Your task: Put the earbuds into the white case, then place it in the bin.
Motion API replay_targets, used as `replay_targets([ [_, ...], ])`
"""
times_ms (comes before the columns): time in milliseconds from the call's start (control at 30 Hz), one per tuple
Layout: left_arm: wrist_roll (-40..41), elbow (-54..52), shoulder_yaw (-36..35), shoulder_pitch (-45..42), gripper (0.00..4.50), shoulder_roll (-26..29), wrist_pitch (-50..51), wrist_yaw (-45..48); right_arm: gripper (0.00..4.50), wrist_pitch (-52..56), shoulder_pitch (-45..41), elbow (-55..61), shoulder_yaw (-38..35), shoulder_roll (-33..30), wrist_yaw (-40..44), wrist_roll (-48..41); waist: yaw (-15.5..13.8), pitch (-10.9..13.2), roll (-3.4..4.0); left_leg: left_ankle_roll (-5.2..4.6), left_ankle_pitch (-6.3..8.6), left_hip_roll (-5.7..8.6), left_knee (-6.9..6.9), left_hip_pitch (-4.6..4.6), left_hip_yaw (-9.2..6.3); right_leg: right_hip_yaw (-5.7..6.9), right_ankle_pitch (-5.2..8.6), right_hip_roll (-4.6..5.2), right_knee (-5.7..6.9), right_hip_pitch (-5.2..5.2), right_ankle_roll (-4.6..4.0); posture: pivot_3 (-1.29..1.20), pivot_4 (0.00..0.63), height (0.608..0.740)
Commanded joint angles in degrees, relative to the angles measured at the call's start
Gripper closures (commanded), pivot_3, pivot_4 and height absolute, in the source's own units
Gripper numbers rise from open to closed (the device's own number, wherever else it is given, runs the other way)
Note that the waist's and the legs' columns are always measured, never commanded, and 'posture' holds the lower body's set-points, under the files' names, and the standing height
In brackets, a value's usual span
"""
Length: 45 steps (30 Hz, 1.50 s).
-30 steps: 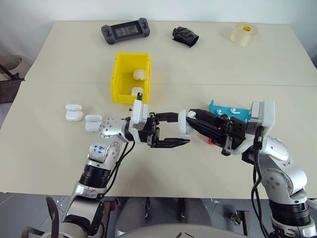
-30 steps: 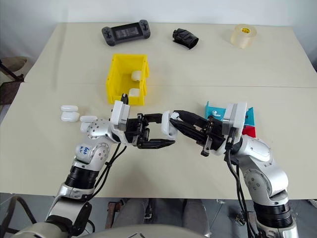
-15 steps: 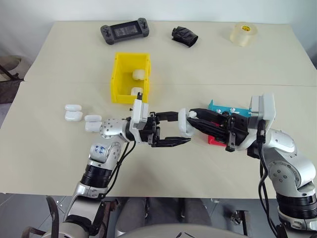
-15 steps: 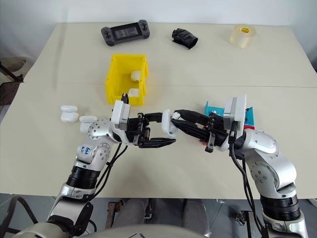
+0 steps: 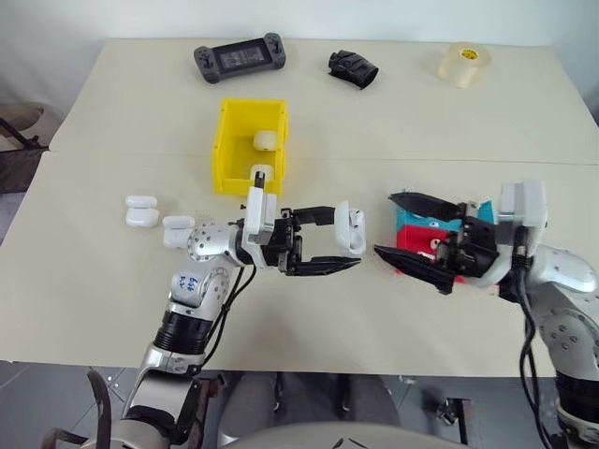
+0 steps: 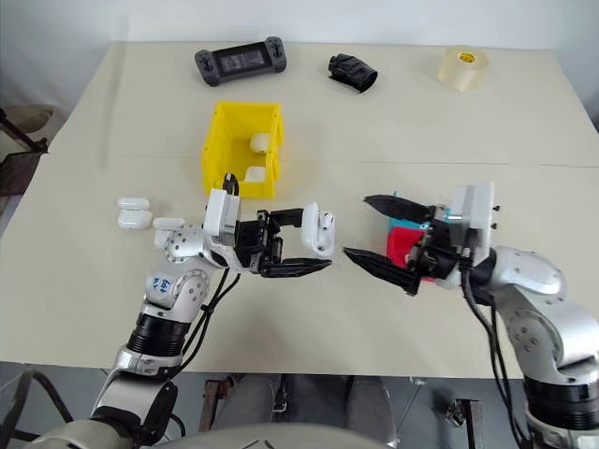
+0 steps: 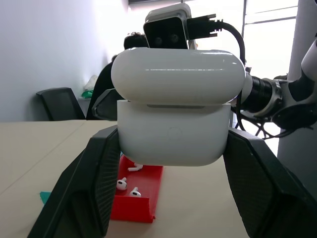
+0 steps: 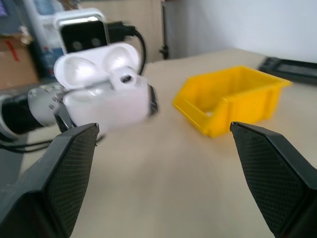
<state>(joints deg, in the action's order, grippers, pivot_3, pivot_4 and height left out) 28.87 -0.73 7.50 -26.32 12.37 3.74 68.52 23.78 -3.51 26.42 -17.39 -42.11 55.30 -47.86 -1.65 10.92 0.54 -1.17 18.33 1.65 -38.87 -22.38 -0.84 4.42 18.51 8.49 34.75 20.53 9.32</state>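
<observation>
My left gripper [image 5: 344, 238] is shut on a white case [image 5: 348, 227], held above the table's middle. In the right wrist view the case [image 8: 104, 94] has its lid flipped up, with something white seated inside. My right gripper [image 5: 384, 224] stands open a little to the right of the case, touching nothing. Earbuds [image 7: 126, 182] lie on a red tray [image 7: 143, 201]. The yellow bin [image 5: 227, 150] stands behind my left arm with two white cases [image 5: 267, 140] in it.
Two loose white cases [image 5: 142, 210] lie at the left of the table. A teal tray [image 5: 408, 218] and the red tray [image 5: 412, 239] sit under my right gripper. A game controller [image 5: 237, 61], a black object [image 5: 353, 67] and a tape roll [image 5: 465, 63] line the far edge.
My right gripper has opened wide and drawn back to the right, away from the case. The left gripper kept still with the case in it.
</observation>
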Motion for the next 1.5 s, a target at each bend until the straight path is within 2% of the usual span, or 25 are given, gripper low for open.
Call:
replay_targets([
  [33,-0.34,-1.69,0.72,1.57,1.73,0.54,-1.94,0.76,0.03,-2.35,6.10,-0.91,-9.00,-2.15,3.32,0.55,-0.09,0.00,0.00,0.00,0.00,0.00,0.01,0.00,0.00,0.01,0.00,0.00,-0.02,0.00,0.00,0.00,0.150,0.740],
  [200,-1.11,-3.41,3.22,4.18,1.73,1.49,-2.69,2.08,0.03,-9.77,15.69,-7.36,-18.47,-0.77,6.19,5.82,0.02,0.00,0.00,-0.02,0.00,0.09,0.02,0.03,0.04,0.02,0.00,-0.01,-0.09,-0.08,0.00,0.00,0.150,0.740],
  [367,-0.72,-4.21,4.17,4.77,1.73,1.22,-1.93,0.96,0.03,-16.71,21.39,-16.52,-23.61,0.34,7.81,10.71,0.07,-0.01,0.02,-0.03,0.00,0.07,0.02,0.07,0.07,-0.03,0.00,0.00,-0.16,-0.15,0.01,0.00,0.150,0.740],
  [533,-0.49,-5.26,4.46,5.51,1.73,1.67,-1.63,0.58,0.03,-17.84,23.02,-19.39,-23.96,0.69,6.42,12.44,0.29,-0.03,0.05,-0.02,0.00,-0.09,0.04,0.11,0.11,-0.05,0.00,-0.02,-0.16,-0.15,0.00,0.00,0.150,0.740],
  [633,-0.48,-6.47,4.40,6.25,1.73,1.96,-1.09,-0.17,0.03,-15.32,20.50,-17.38,-21.25,-0.54,4.55,12.13,0.39,-0.07,0.15,-0.02,0.00,-0.12,0.07,0.16,0.16,-0.07,0.00,-0.02,-0.19,-0.15,0.00,0.00,0.150,0.740],
  [800,-0.56,-8.20,4.14,7.34,1.73,2.63,-0.51,-1.58,0.03,0.01,8.25,-16.51,-11.11,-11.30,-0.98,14.99,0.39,-0.05,0.36,-0.02,0.00,-0.17,0.00,0.21,0.35,-0.24,0.00,-0.02,-0.28,-0.11,-0.01,0.00,0.150,0.740],
  [867,-0.69,-8.72,4.11,7.64,1.73,2.75,-0.51,-2.08,0.03,3.87,3.20,-17.95,-8.23,-13.78,-1.65,14.93,0.16,-0.06,0.36,-0.02,0.00,-0.18,-0.01,0.20,0.32,-0.22,0.00,-0.01,-0.32,-0.07,-0.02,0.00,0.150,0.740],
  [1000,-1.13,-9.65,4.00,8.44,1.73,2.55,-0.85,-3.94,0.03,9.49,-12.64,-24.20,3.76,-19.00,0.65,19.73,0.22,-0.03,0.33,-0.02,0.00,-0.14,-0.02,0.04,0.06,-0.04,0.00,-0.01,-0.33,-0.07,-0.02,0.00,0.150,0.740],
  [1133,-1.47,-10.54,4.33,9.21,1.73,2.37,-1.00,-5.25,0.03,12.93,-26.95,-33.14,16.56,-20.52,5.47,27.06,0.21,0.00,0.33,-0.04,0.01,-0.07,-0.02,-0.05,0.02,0.01,0.00,0.03,-0.35,-0.04,-0.01,0.00,0.150,0.740],
  [1300,-2.01,-11.03,4.63,9.57,1.73,2.09,-1.60,-6.40,0.03,0.69,-42.38,-51.42,29.73,-16.64,10.88,41.09,0.34,0.00,0.32,-0.03,0.00,-0.03,0.01,-0.10,0.08,0.01,0.00,0.03,-0.33,0.03,-0.01,0.00,0.150,0.740],
  [1500,-2.34,-11.32,4.62,9.33,1.73,2.23,-1.91,-7.44,0.03,-11.19,-55.19,-71.81,35.06,-10.85,15.48,49.74,0.53,0.01,0.32,-0.02,0.00,0.11,0.06,-0.14,0.11,0.03,-0.01,0.02,-0.30,0.10,0.01,0.00,0.150,0.740],
])
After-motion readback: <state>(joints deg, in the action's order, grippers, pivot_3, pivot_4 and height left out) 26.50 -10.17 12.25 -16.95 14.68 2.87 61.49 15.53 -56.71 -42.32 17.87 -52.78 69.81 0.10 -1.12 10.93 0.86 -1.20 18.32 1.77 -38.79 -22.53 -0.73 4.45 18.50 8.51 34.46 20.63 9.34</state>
